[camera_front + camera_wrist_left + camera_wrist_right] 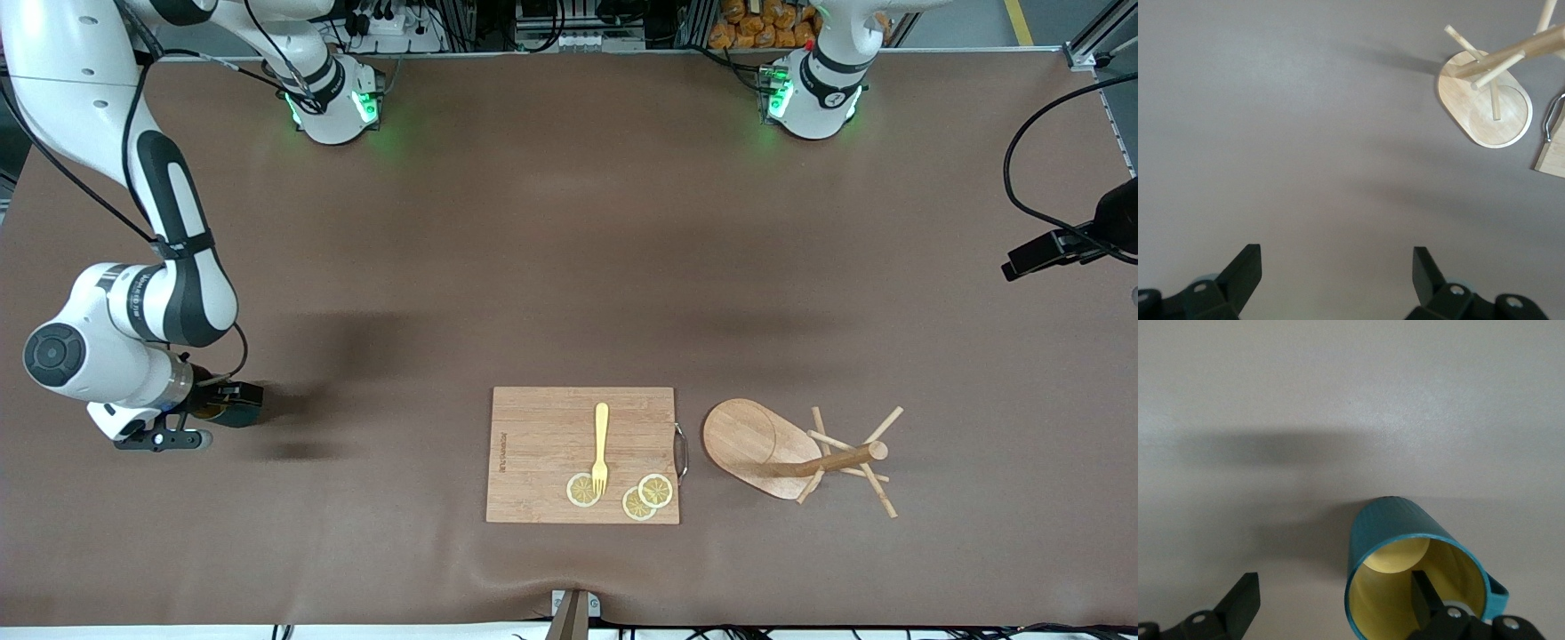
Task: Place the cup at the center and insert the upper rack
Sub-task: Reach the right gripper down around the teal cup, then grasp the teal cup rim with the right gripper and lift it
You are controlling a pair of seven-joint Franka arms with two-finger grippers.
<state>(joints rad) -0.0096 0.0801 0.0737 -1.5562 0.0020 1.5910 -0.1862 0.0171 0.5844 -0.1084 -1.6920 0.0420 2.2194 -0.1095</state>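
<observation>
Lemon slices (655,490) and a fork (601,447) lie on the cutting board (542,453), beside the upper rack (782,450).

Front view: the right gripper (233,404) sits low at its arm's end of the table (569,267).
Left wrist view: the left gripper (1337,273), spread open and empty, hangs over the table, rack well apart.
Right wrist view: one finger (1426,593) dips inside the cup (1415,577), the other finger outside, jaws wide.

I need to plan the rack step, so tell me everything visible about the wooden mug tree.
The mug tree is light wood: a flat oval base, a round central post and thin pegs sticking out near the post's top. It stands on the brown table beside the cutting board, toward the left arm's end. Nothing hangs on it and no pincer touches it; its base sits close to the board's metal handle.
</observation>
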